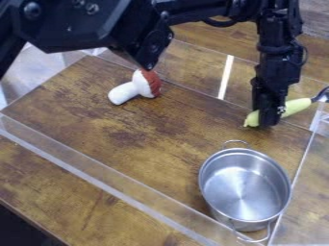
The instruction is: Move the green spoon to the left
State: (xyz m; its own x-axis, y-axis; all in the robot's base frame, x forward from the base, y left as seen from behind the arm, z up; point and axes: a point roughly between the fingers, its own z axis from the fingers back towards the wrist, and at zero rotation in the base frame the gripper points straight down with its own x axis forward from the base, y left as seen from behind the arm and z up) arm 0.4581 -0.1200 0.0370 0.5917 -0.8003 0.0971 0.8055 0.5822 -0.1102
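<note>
Pointing straight down, the hand is clenched on the green spoon, which lies low on the wooden table with its yellow-green body sticking out on both sides of the fingers. Its silvery end shows just to the right of the hand. A steel pot stands below the hand, nearer the camera. A mushroom toy lies well apart to the left.

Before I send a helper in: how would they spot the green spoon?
Find the steel pot near the front right of the wooden table. Just behind it, the gripper is shut on the green spoon, a yellow-green pod shape, unlike the red-capped mushroom.
</note>
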